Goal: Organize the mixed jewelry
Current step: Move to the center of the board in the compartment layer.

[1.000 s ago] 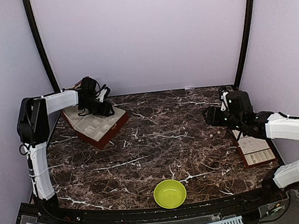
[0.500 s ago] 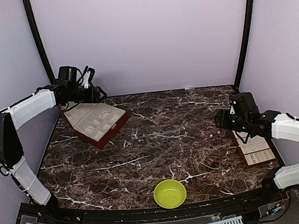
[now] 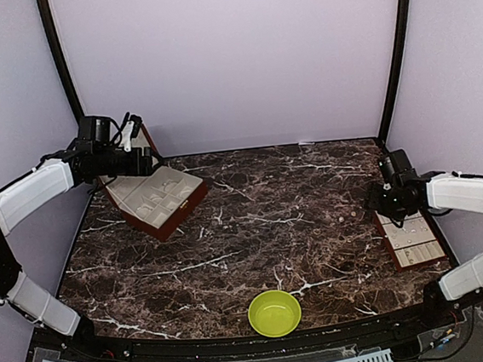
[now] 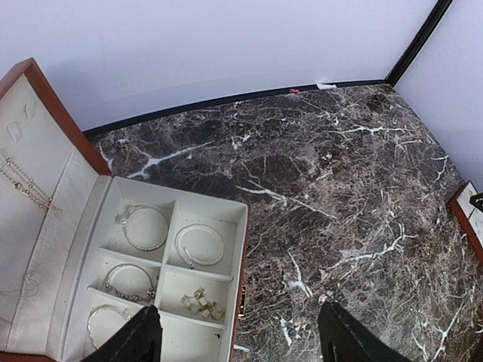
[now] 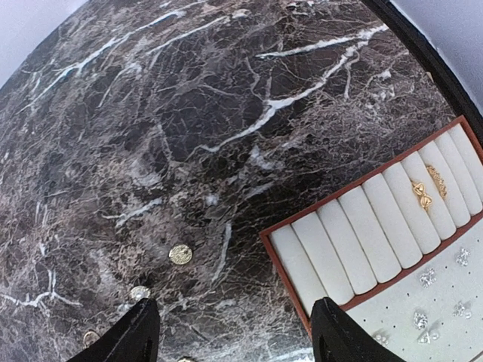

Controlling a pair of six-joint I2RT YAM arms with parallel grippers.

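The mixed jewelry lies in three places. Thin silvery hoops (image 4: 145, 228) (image 4: 201, 244), a beaded bracelet (image 4: 128, 279) and small pale pieces (image 4: 201, 303) rest in compartments of the open red-brown box (image 3: 181, 217). A fine chain (image 4: 26, 185) lies on its lid. Small round gold pieces (image 5: 179, 254) (image 5: 139, 292) sit loose on the marble left of the tray. My left gripper (image 3: 141, 155) (image 4: 241, 343) hovers open above the box's back end, empty. My right gripper (image 3: 395, 199) (image 5: 235, 335) hangs open and empty over the loose pieces beside the tray's corner.
The brown-edged padded tray (image 5: 332, 249) (image 3: 412, 242) at the right table edge holds two gold rings (image 5: 419, 196) and several sparkling studs (image 5: 428, 277). A lime-green bowl (image 3: 275, 312) stands at the near middle. The enclosure walls and black posts stand close behind both arms.
The left arm rose out of the box and drew back to the left, its jaws widening. The right gripper sank rightward over the marble to the tray's far corner.
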